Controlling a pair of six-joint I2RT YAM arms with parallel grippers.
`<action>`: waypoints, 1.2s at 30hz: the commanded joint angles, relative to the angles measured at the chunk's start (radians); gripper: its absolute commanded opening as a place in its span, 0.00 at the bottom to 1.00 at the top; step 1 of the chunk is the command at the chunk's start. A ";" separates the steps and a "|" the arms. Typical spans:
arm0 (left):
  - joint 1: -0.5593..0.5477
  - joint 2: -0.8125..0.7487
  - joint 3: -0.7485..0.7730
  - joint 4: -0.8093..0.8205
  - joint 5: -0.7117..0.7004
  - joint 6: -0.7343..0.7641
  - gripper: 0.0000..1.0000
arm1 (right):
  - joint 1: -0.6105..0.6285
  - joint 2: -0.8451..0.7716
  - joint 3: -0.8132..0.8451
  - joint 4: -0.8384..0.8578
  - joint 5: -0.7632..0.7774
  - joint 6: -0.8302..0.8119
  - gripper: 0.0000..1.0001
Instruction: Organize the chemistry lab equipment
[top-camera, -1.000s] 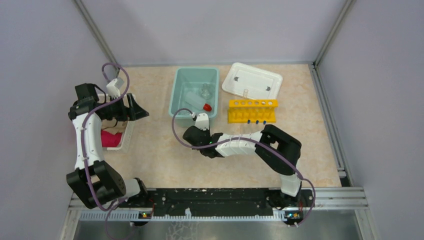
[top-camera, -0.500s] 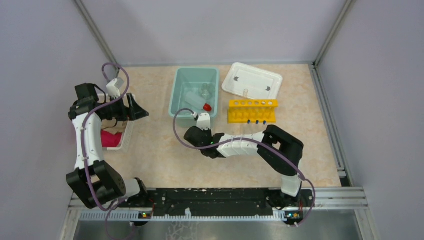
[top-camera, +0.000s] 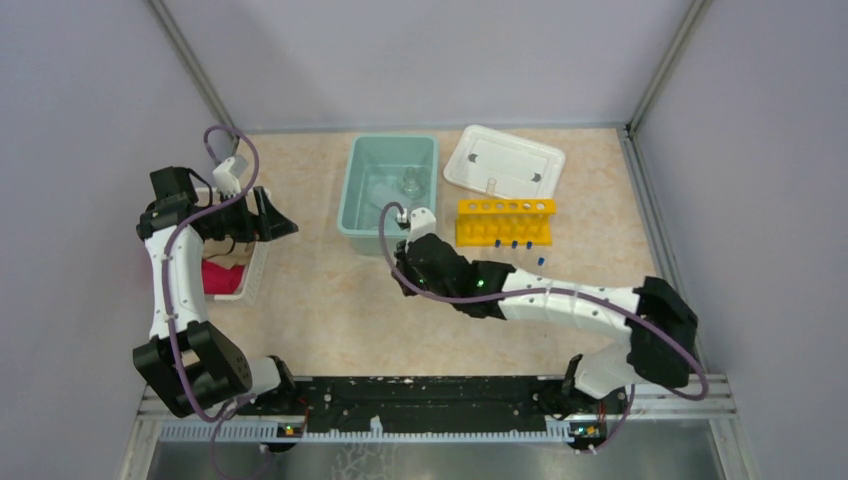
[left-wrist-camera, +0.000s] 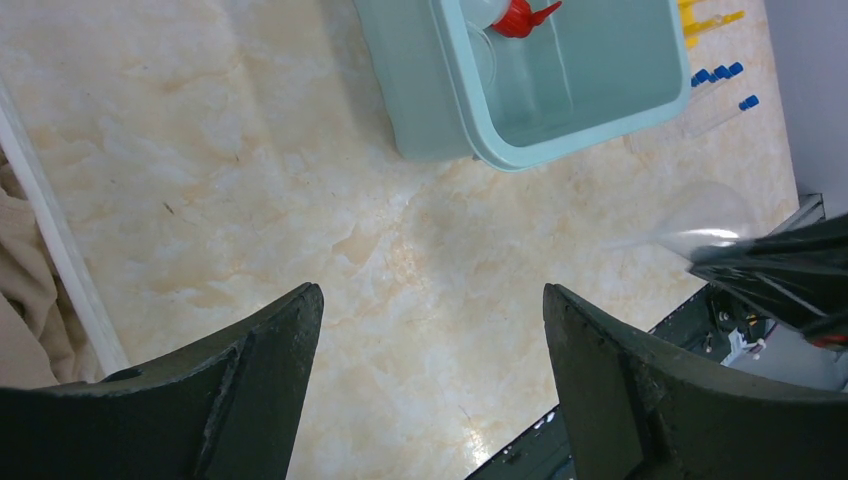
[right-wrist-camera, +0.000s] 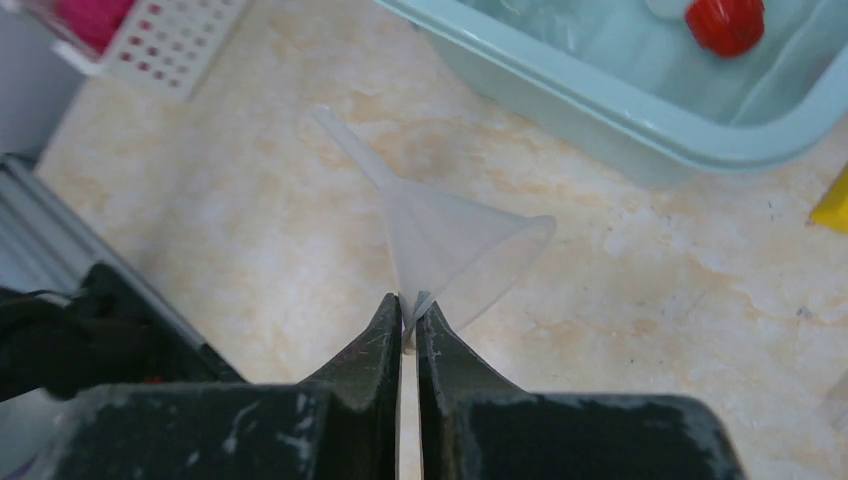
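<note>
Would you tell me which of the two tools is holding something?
The right tool, pinching a clear plastic funnel by its rim; the left tool is open and empty.

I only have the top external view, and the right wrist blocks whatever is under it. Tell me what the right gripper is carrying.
Observer: The right wrist camera shows the right gripper shut on the rim of a clear plastic funnel, whose spout points away from the fingers.
Operator: Now find the squeeze bottle for me. I cannot make out its red spout from above.
Observer: Both wrist cameras show the red spout inside the teal tub, where the right wrist hides it from your view.
</note>
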 joint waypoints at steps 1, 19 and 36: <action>0.008 0.002 0.010 -0.011 0.034 0.017 0.87 | -0.014 -0.126 0.116 -0.061 -0.150 -0.121 0.00; 0.009 -0.025 -0.003 -0.012 0.039 0.010 0.86 | -0.320 0.213 0.546 -0.222 -0.277 0.021 0.00; 0.009 -0.011 0.001 -0.006 0.056 0.007 0.87 | -0.526 0.172 0.708 -0.368 -0.315 -0.016 0.54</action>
